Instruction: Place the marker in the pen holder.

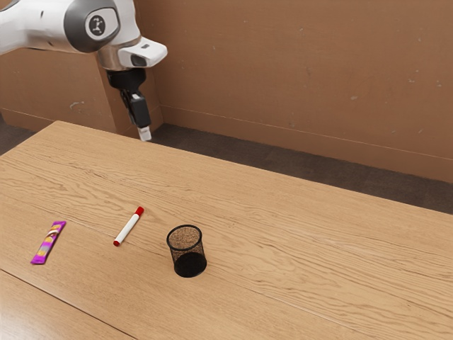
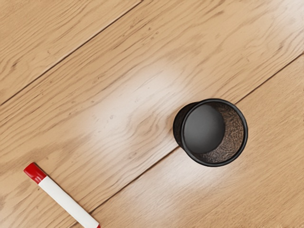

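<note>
1 white marker (image 1: pixel 129 227), red at its 2 ends.

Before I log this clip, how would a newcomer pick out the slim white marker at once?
On the brown wooden table, look between the flat purple packet and the round black mesh pen holder. There lies the marker; only it has a white barrel with red ends.

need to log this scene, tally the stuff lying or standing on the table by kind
marker: 1
pen holder: 1
snack bar in a purple wrapper: 1
total: 3
</note>
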